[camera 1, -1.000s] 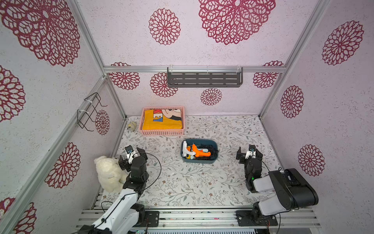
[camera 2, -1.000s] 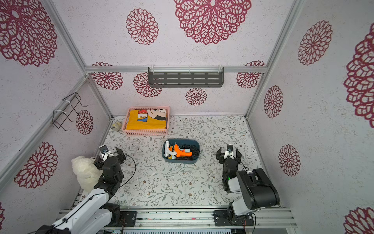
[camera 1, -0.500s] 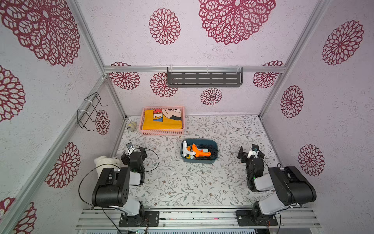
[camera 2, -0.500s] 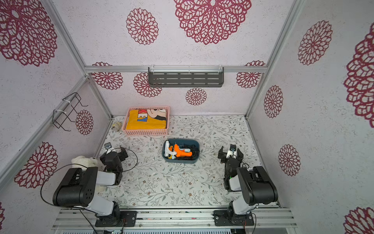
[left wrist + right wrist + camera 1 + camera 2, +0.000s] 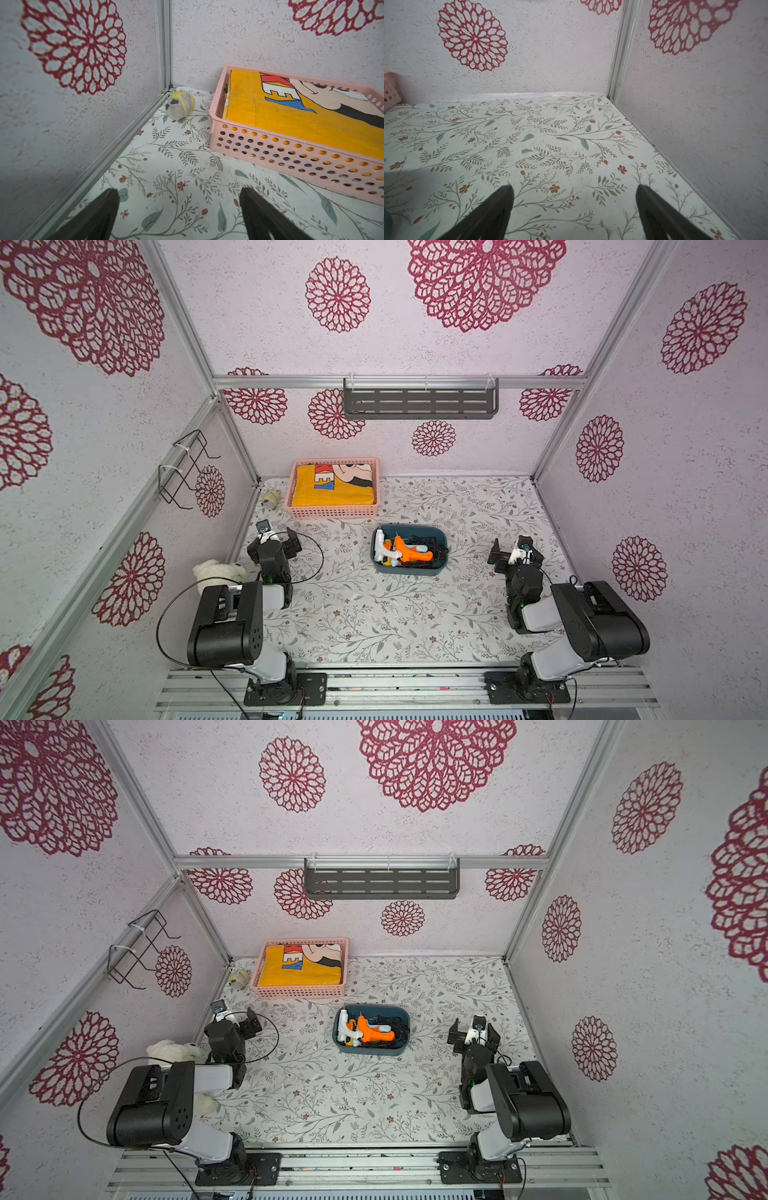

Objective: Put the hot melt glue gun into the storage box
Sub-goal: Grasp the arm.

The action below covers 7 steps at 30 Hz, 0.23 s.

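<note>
orange glue gun [image 5: 409, 554] in storage box [image 5: 409, 570] | pink basket [image 5: 332, 512] behind — plush [image 5: 216, 570] by left arm [image 5: 226, 626] | both jaws apart

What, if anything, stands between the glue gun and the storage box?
Nothing visible. The orange glue gun already lies inside the storage box, next to a white glue gun and a tangled black cord.

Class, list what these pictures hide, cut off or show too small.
- Storage box floor, both top views: covered by the orange glue gun, a white glue gun and black cord.
- Contents under the yellow cloth in the pink basket, left wrist view: covered by it.
- White plush toy, top views: partly behind the left arm.
- Pink basket, right wrist view: cut by the edge.
</note>
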Available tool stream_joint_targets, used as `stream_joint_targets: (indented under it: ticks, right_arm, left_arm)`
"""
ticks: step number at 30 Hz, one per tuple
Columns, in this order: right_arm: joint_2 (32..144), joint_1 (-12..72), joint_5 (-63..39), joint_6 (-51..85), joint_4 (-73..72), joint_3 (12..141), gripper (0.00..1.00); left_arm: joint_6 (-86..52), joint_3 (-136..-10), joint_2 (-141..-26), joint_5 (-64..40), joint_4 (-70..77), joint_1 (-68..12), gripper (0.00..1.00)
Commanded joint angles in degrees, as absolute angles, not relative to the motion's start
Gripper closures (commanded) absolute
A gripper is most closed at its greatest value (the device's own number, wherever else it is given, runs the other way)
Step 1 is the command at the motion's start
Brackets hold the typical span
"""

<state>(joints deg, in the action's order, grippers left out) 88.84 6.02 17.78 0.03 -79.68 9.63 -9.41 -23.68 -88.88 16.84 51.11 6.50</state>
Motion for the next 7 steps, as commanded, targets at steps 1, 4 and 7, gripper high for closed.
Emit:
stream_joint_targets:
  ticks: [1,4,7]
  right_arm:
    - [88.51,5.63,17.76,1.24,-79.95,10.92,0.01]
    - [88.51,5.39,17.36,1.23,-80.15,10.74,0.01]
    - [88.42,5.52,17.48,0.91,-80.44,10.62,0.01]
  left_arm:
    - [-8.72,-24.27,-89.21,15.87,50.26,6.32,0.02]
    - [-8.71,-24.26,-89.21,15.83,50.19,6.26,0.02]
    - [-8.70,-24.24,-89.12,15.87,50.19,6.32,0.02]
